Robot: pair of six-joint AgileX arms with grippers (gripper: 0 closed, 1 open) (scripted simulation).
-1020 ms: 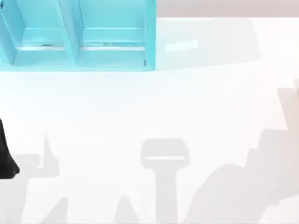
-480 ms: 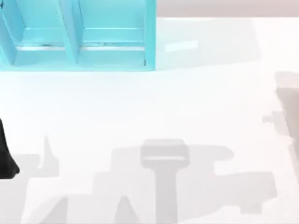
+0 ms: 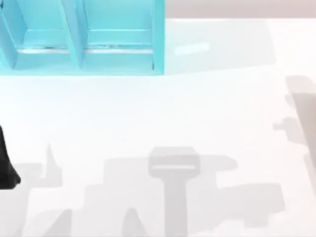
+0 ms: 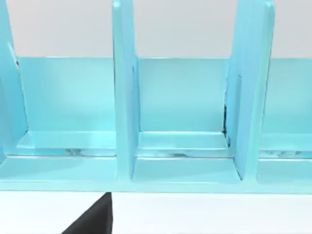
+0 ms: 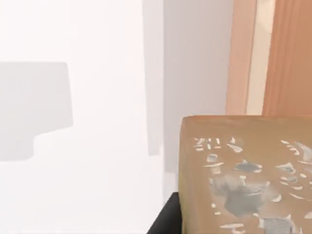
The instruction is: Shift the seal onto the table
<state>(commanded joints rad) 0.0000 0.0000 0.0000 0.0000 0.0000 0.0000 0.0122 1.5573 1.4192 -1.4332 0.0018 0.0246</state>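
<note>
The seal [image 5: 243, 175], a tan-brown block with pale flecks on its near face, looms close in the right wrist view, held above the white table [image 5: 97, 146]. One dark finger [image 5: 166, 220] of my right gripper presses against the block's side; the gripper is shut on it. On the table [image 3: 148, 113], broad grey shadows [image 3: 197, 187] of the right arm lie along the front and right. My left arm [image 3: 7, 163] stays parked at the table's left edge, and a dark part of it [image 4: 92, 222] shows in the left wrist view.
A turquoise-blue shelf unit [image 3: 79, 64] with upright dividers stands at the back left of the table; the left wrist view faces its compartments [image 4: 180, 97]. An orange-brown surface [image 5: 287, 53] lies beyond the table's edge in the right wrist view.
The right arm's shadows have spread leftward along the front of the table and moved in from the right edge. The left arm has stayed still.
</note>
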